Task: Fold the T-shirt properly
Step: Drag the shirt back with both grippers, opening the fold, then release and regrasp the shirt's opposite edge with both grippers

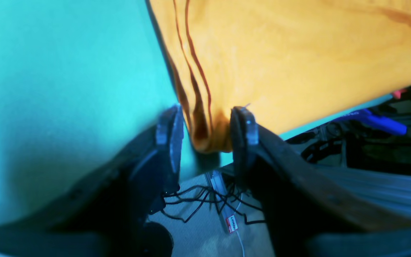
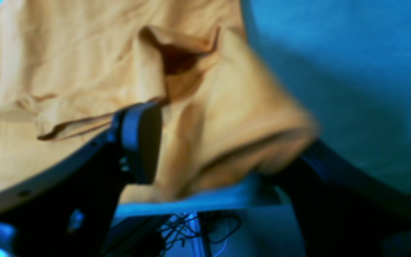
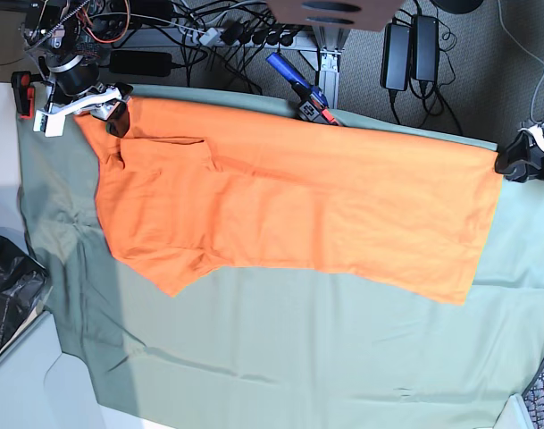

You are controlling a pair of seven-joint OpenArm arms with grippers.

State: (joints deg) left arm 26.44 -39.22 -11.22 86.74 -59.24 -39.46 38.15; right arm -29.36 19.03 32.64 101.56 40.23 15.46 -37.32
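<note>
T-shirt (image 3: 289, 210): bright orange, lying stretched lengthwise along the far half of the grey-green table cloth (image 3: 280, 357), already narrowed to a long band, with one sleeve poking out toward the near left.

Left gripper (image 1: 205, 125): at the shirt's hem corner on the base view's right edge; a bunched tip of orange fabric sits between the jaws. They stand a little apart, so whether they truly pinch it I cannot tell.

Right gripper (image 2: 223, 142): at the collar-and-shoulder corner, base view's far left. The wrist picture is blurred; cloth drapes over and between the fingers, and the gripper is opening, not clamped on the shirt.

Handling: light, limp and soft; it will sag and wrinkle wherever unsupported, and thin layers may slip apart in a pinch.

Where to hold: the two far corners, taking all layers together near the seam or hem, where the fabric is thickest and least likely to slide.

Judgement: the shirt is laid out end to end, ready for a crosswise fold; drawing it taut should prevent creases.

Risk: one layer escaping the grip.
</note>
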